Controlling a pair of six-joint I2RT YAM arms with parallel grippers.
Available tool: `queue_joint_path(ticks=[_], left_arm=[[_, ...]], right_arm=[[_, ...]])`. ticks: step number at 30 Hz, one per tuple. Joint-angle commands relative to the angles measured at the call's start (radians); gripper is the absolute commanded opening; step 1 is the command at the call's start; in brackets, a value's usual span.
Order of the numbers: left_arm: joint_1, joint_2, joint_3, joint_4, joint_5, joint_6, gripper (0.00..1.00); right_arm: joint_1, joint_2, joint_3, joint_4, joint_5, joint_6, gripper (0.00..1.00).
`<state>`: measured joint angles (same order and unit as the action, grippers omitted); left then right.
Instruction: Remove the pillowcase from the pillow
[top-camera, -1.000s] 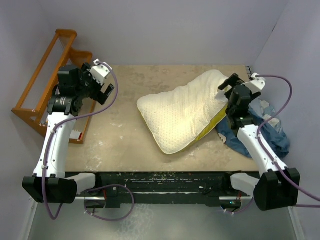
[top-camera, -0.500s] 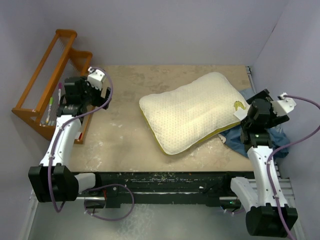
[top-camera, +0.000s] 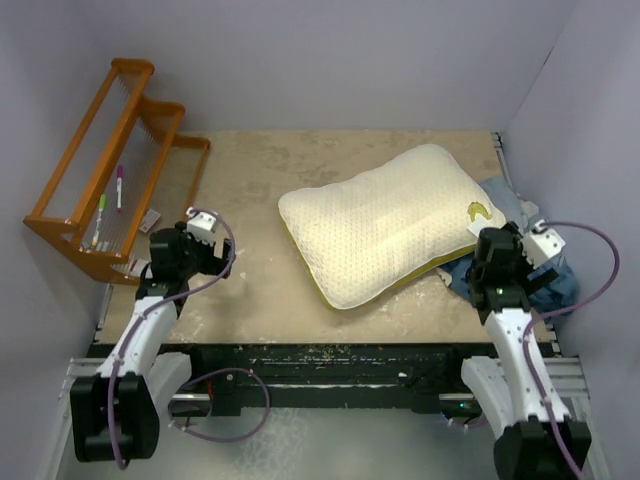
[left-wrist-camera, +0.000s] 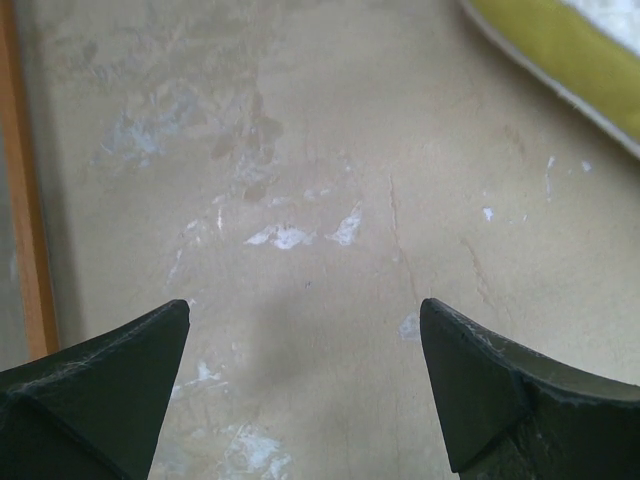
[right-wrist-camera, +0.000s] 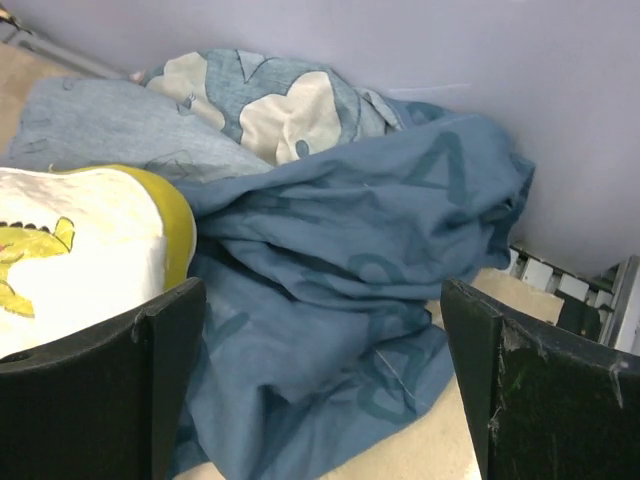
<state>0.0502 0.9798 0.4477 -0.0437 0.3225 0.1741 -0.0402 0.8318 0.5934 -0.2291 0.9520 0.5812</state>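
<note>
Pillowcase (right-wrist-camera: 350, 270), slate-blue with darker letters and a pale cartoon face showing at its top, lies wholly off the pillow (top-camera: 385, 225). It sits in a crumpled heap at the right edge of the table (top-camera: 250, 170), against the right wall. Its folds touch the pillow's near right corner, and some of the cloth seems to run under that corner.

The pillow lies bare and slanted across the centre-right of the table, its cream dimpled face up. A yellow edge shows along its near-left side, and a small yellow mark (top-camera: 481, 210) sits by the right corner.

The right gripper (right-wrist-camera: 322, 290) is held well above the table at the heap, pointing at it. Its jaws stand wide apart with nothing between them, and the wrist view does not show whether the fingertips touch the cloth.

The left gripper (left-wrist-camera: 305, 310) is low over bare, scuffed table top at the near left, well apart from the pillow. Its jaws are spread wide and empty, and only a strip of the pillow's yellow edge shows in the far corner of its wrist view.

An orange wooden rack (top-camera: 110, 150) stands at the far left of the table. It holds a pink-capped marker (top-camera: 118, 185) and a green one (top-camera: 101, 207).
</note>
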Motion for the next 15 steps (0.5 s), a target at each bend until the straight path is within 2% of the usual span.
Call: queue_joint_path(ticks=[1, 3, 5, 6, 8, 9, 11, 15], left_arm=[[0.004, -0.168, -0.071, 0.211, 0.066, -0.043, 0.99], [0.004, -0.216, -0.093, 0.214, 0.081, -0.063, 0.99], [0.004, -0.234, -0.098, 0.197, 0.071, -0.070, 0.99], [0.005, -0.235, -0.094, 0.185, 0.059, -0.072, 0.99], [0.005, -0.234, -0.085, 0.150, 0.035, -0.072, 0.99], [0.005, -0.236, -0.089, 0.132, 0.030, -0.062, 0.99], [0.004, -0.259, -0.123, 0.119, 0.016, -0.047, 0.99], [0.004, -0.357, -0.229, 0.206, 0.006, -0.066, 0.99]], right_arm=[[0.047, -0.268, -0.157, 0.119, 0.107, -0.065, 1.00], [0.048, -0.442, -0.257, 0.248, -0.111, -0.231, 1.00], [0.049, -0.623, -0.351, 0.399, -0.429, -0.476, 1.00], [0.048, -0.697, -0.379, 0.396, -0.508, -0.522, 1.00], [0.048, -0.792, -0.414, 0.353, -0.524, -0.401, 1.00], [0.048, -0.816, -0.418, 0.321, -0.536, -0.410, 1.00], [0.049, -0.802, -0.418, 0.302, -0.598, -0.439, 1.00], [0.049, -0.732, -0.420, 0.360, -0.591, -0.464, 1.00]])
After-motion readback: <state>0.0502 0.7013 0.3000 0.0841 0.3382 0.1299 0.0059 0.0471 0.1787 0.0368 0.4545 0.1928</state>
